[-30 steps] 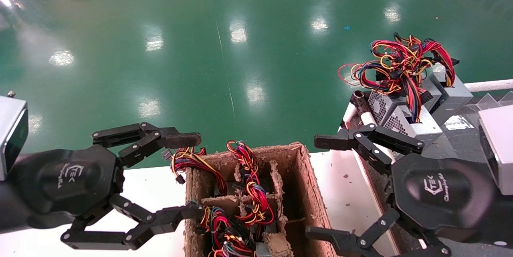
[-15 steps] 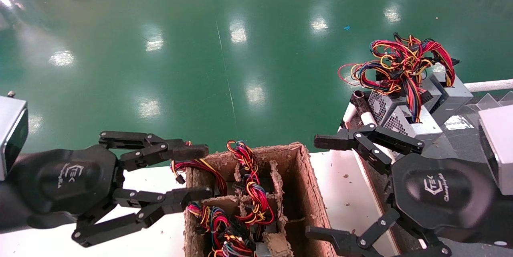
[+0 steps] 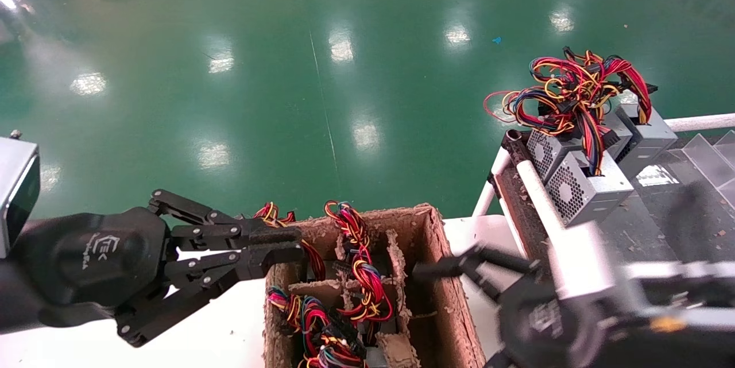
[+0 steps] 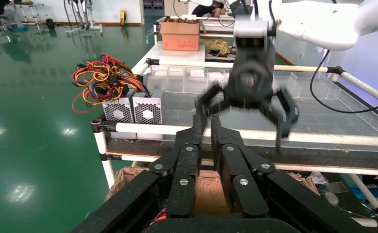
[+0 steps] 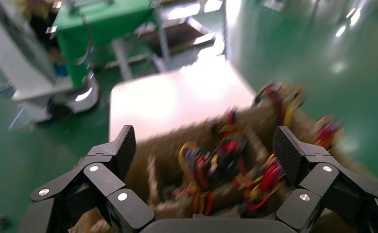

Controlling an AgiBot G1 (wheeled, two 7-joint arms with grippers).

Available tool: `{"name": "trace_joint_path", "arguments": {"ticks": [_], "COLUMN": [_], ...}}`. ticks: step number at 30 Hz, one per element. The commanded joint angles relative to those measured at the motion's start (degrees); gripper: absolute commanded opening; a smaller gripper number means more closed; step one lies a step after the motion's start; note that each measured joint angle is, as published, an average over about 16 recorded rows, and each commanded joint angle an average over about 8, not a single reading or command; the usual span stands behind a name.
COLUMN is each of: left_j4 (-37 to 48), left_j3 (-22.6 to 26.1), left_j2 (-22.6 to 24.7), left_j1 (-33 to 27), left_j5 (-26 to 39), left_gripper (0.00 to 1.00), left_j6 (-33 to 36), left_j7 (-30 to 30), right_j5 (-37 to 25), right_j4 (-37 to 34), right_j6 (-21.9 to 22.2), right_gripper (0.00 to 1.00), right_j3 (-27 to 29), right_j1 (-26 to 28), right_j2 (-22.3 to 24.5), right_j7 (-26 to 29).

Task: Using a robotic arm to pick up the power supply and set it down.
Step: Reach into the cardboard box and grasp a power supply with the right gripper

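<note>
Left gripper [image 3: 284, 244] sits at the left wall of the cardboard box [image 3: 436, 264], fingers pinched nearly together with only a thin slit between them, nothing visibly clamped. A loop of red/yellow wires [image 3: 270, 214] pokes up just behind the fingertips; can't tell if they touch. Box is divided by cardboard partitions, packed with wire bundles [image 3: 359, 264]; the units under them are mostly hidden. Right gripper [image 5: 201, 150] is over the box's right side, blurred in the head view, fingers spread wide and empty. Far right, on the rack [image 3: 534, 196]: three grey power supplies [image 3: 574, 184] grouped at the edge, vent faces outward, wire tangle [image 3: 574, 92] piled on top.
</note>
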Motion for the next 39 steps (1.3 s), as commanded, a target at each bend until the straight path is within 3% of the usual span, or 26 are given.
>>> {"name": "trace_joint_path", "arguments": {"ticks": [1,3,5,11,12,13,23,39], "left_j4": [0.0,0.0,0.0,0.0,0.0,0.0,0.0,0.0], "left_j3": [0.0,0.0,0.0,0.0,0.0,0.0,0.0,0.0], "left_j2": [0.0,0.0,0.0,0.0,0.0,0.0,0.0,0.0], "left_j1": [0.0,0.0,0.0,0.0,0.0,0.0,0.0,0.0], "left_j5": [0.0,0.0,0.0,0.0,0.0,0.0,0.0,0.0], "left_gripper": [0.00,0.00,0.07,0.82,0.94,1.00,1.00,1.00], "left_j6": [0.0,0.0,0.0,0.0,0.0,0.0,0.0,0.0], "left_j7": [0.0,0.0,0.0,0.0,0.0,0.0,0.0,0.0], "right_j5": [-2.3,-4.5,-6.5,-12.6,-13.6,-14.5,-19.5,-22.4], "right_j4": [0.3,0.2,0.1,-0.3,-0.3,-0.3,0.2,0.6], "right_j6": [-0.1,-0.1,-0.1,1.8,2.3,2.8,6.8,9.0], "right_gripper": [1.00,1.00,0.79,0.04,0.00,0.00,0.00,0.00], "right_j3": [-1.6,-3.2,-4.6,-7.9,-8.3,-8.7,-10.6,-11.7], "right_j1": [0.6,1.1,1.6,2.5,2.7,2.8,3.3,3.0], "right_j2": [-1.0,-2.4,-3.8,-7.9,-8.6,-9.2,-12.9,-14.4], "right_j7": [0.9,1.5,1.9,2.3,2.4,2.5,4.1,4.6]}}
